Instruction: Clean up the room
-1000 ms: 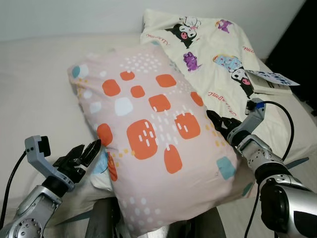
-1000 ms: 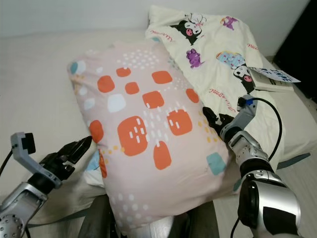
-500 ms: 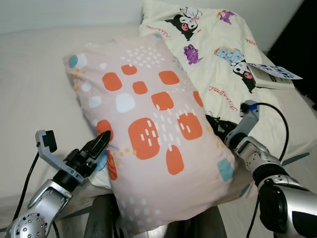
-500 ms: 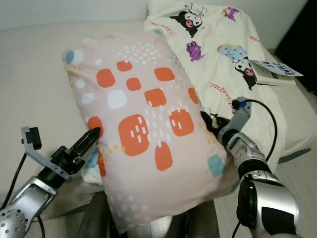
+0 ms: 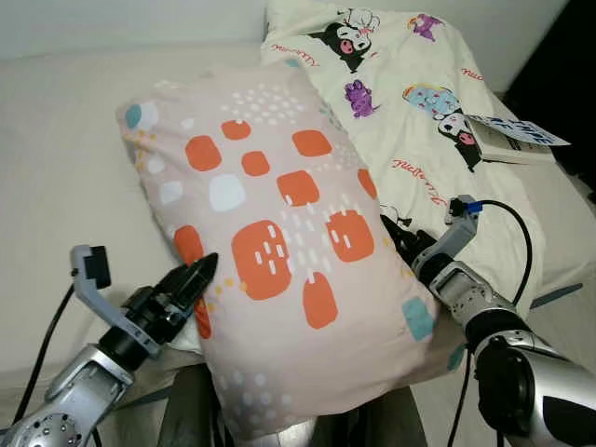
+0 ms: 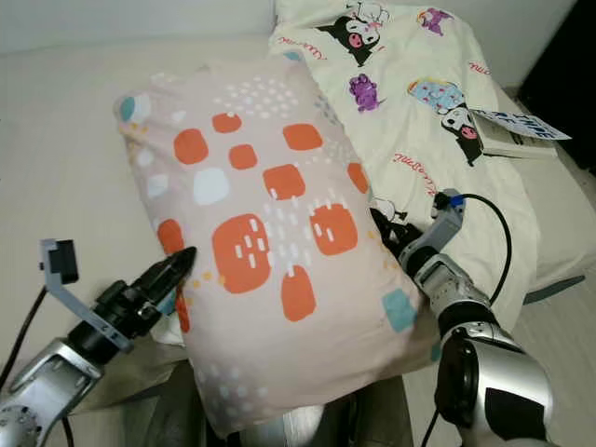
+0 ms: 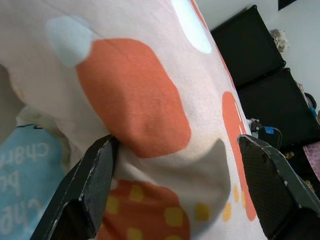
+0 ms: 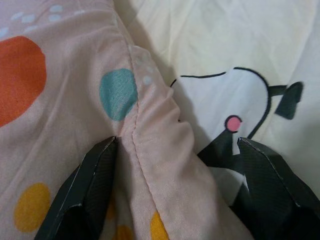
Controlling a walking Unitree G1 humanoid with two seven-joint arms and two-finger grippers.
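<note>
Slippage is the main risk at this moment, as judged from the hold. Nearest the camera, at about 7 o'clock in the head views, the left gripper [image 5: 191, 277] presses its spread black fingers [image 7: 95, 180] against the lower left edge of the pink pillow [image 5: 279, 251]; the wrist view shows fabric bulging between the two fingers, which stand wide apart and are not clamped. At about 4 o'clock the right gripper [image 5: 399, 237] meets the pillow's right seam, its fingers [image 8: 95, 185] likewise parted on either side of a ridge of pillowcase, with the cartoon-print quilt [image 5: 410, 102] just behind. Neither hand has pinched the cloth, so the pillow is only squeezed from two sides. Soft filling gives under side pressure; if one arm leads the other, the pillow may fold, rotate or drop. The right fingers could also snag the quilt, which touches the seam.

Pillow position: lying on the cream bed [image 5: 65, 140], its right side overlapping the quilt. Long axis runs from 6 o'clock near the robot to 11 o'clock, the far end toward the wall. Beyond, at 2 o'clock, a book [image 5: 512, 140] rests on the quilt, well apart from both hands
</note>
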